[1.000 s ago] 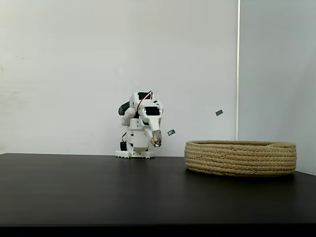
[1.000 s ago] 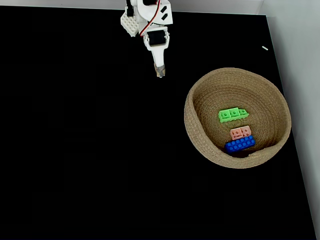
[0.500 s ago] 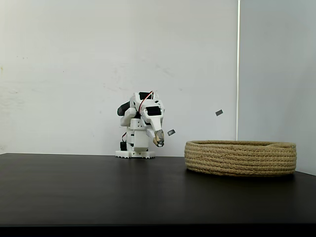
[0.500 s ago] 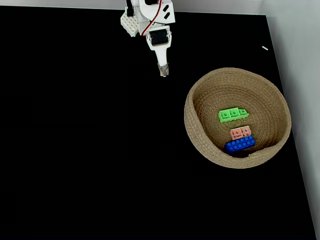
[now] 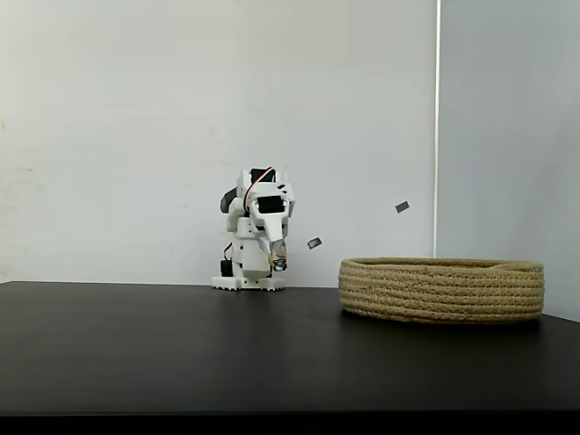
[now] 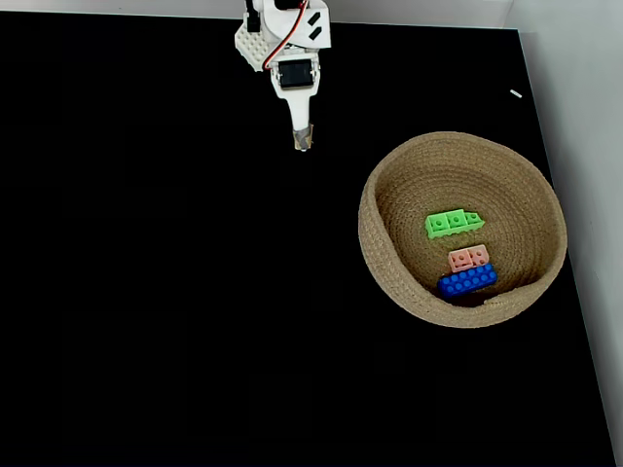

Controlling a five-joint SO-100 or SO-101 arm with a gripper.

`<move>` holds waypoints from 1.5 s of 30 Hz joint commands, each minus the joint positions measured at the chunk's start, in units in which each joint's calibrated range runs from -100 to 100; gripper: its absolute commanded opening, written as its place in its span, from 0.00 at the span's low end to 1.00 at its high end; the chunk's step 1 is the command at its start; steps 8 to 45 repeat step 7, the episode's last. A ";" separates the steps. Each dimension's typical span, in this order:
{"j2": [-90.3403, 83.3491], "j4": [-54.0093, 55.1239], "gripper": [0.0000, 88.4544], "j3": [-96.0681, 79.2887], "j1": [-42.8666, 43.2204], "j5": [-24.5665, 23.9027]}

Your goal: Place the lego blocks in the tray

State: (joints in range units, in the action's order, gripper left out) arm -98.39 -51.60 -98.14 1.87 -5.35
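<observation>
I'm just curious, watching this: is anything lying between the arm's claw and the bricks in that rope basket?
Only the basket's own low wall. In the fixed view from above, the gripper hangs over bare black table, apart from the basket, and the green brick, pink brick and blue brick already lie inside it.

Three lego blocks (image 6: 465,256) inside the tray (image 6: 383,255), right of the arm (image 6: 289,60) in both fixed views.

No readable text, labels or numbers anywhere.
</observation>
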 commanded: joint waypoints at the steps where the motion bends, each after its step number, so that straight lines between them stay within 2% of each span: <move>1: -0.49 -0.17 0.00 -0.12 -0.88 0.73; 45: -0.49 0.25 0.00 -0.12 -1.79 1.76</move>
